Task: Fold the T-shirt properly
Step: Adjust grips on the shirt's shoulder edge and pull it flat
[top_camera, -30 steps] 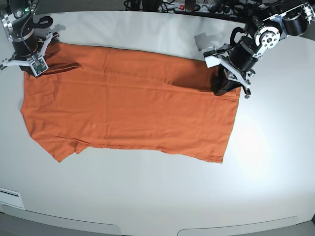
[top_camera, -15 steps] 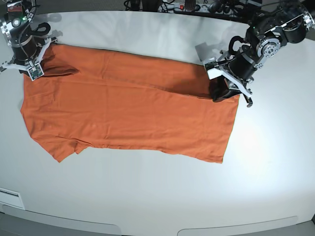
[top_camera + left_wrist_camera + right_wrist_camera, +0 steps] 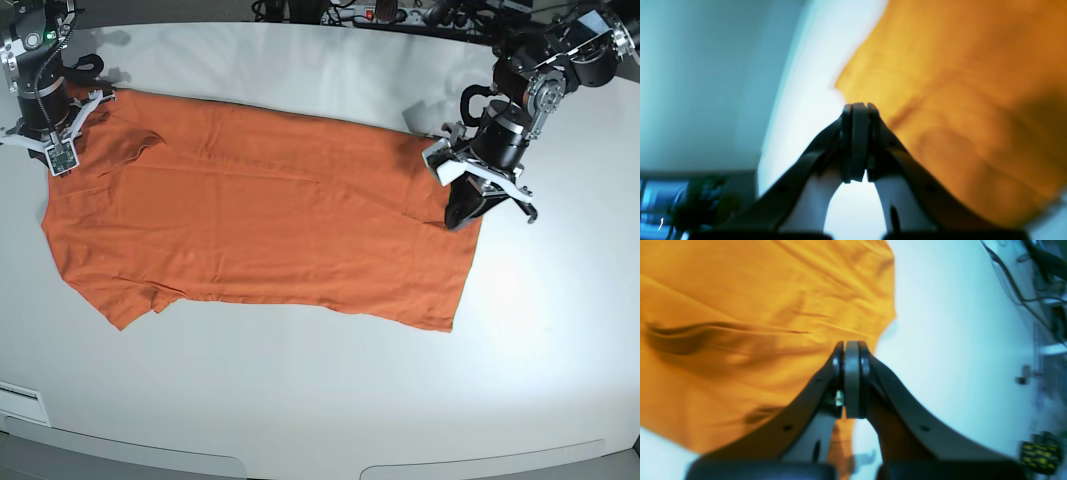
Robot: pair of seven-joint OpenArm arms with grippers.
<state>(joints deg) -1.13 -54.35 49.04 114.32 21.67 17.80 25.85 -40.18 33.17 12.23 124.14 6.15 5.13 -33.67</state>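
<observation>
Both hands are shut tight. The left hand (image 3: 468, 208) sits at the hem end of the T-shirt (image 3: 260, 230), at its far corner, and the right hand (image 3: 52, 152) sits at the collar end, by the far shoulder. In each wrist view the pads are pressed flat together; whether a thin layer of fabric is pinched between them cannot be told, since in both views the cloth lies beyond and beside the closed tips rather than plainly between them.

The T-shirt lies spread flat across the white bench (image 3: 330, 400), lengthwise from side to side in the base view, a sleeve poking out at the near corner on the right hand's side. It looks largely smooth, with a soft crease running along its length and a small ruck near the far shoulder.

The chief risk, as a judgement, is that one hand has closed on nothing or on only a sliver of this thin fabric. A lift would then raise one corner alone and drag the shirt askew. Uneven pulling between the two ends could also bunch the cloth and spoil the fold line.
</observation>
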